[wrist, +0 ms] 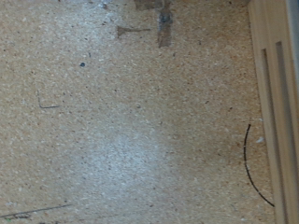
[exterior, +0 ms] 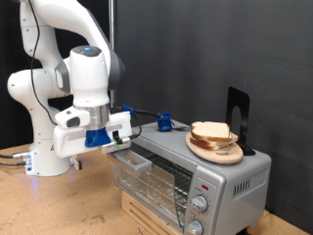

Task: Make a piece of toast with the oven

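Observation:
The oven (exterior: pixel 210 176) is a silver countertop box standing at the exterior view's lower right, with a glass door (exterior: pixel 152 174) and round knobs (exterior: pixel 201 203). On its roof lies a round wooden plate (exterior: pixel 217 152) carrying two stacked slices of toast (exterior: pixel 211 133), pale with a brown crust. My gripper (exterior: pixel 115 143), white with a blue part, hangs at the oven's upper left corner, close to the top of the door and well apart from the toast. Nothing shows between its fingers. The wrist view shows no fingers, only speckled tabletop (wrist: pixel 121 121) and a pale wooden edge (wrist: pixel 277 84).
A black upright stand (exterior: pixel 238 111) rises behind the plate. A small blue object (exterior: pixel 164 122) sits at the oven's back left. The oven rests on a wooden base (exterior: pixel 147 211). A dark curved cable (wrist: pixel 250 168) lies on the tabletop. A black curtain backs the scene.

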`<move>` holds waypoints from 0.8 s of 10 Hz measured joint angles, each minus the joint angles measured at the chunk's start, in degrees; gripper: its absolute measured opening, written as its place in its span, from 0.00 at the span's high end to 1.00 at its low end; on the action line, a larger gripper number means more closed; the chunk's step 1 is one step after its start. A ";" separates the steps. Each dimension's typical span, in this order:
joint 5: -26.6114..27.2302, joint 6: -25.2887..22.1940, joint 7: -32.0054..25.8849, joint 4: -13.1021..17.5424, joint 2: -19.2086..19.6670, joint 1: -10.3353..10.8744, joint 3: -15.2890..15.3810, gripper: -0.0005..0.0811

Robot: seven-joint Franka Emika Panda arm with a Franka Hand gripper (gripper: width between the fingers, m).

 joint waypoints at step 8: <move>-3.21 -2.52 -2.24 0.31 1.17 -1.05 -0.89 0.00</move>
